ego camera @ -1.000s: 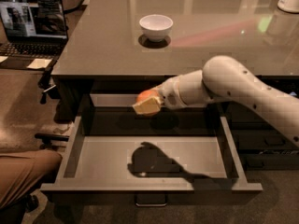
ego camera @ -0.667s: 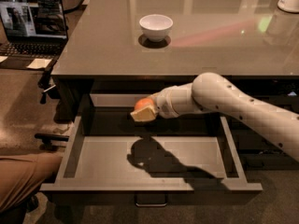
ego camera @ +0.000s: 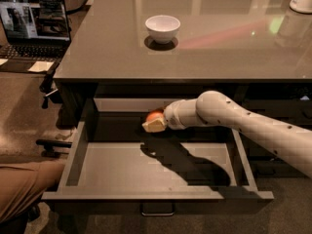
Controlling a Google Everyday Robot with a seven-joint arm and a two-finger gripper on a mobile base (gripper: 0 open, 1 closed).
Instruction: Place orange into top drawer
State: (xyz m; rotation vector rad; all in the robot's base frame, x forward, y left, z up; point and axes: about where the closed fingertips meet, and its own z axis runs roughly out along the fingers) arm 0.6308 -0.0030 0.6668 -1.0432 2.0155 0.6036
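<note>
We saw the top drawer [ego camera: 73, 160] pulled out under the table [ego camera: 234, 48] edge. Our gripper [ego camera: 155, 124] hung over the drawer's back-centre, slightly left, w/ the orange [ego camera: 155, 115] being let go from it, and the arm [ego camera: 243, 123] stretched from the right. The bowl [ego camera: 163, 28] sat on the table behind, w/ the laptop [ego camera: 35, 26] far left.

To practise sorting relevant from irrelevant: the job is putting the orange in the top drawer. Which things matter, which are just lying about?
Job: orange; top drawer, pulled open; gripper, above the drawer's back, jaws opening to let go of the orange.
Lying about: white bowl on the table; laptop at far left.
</note>
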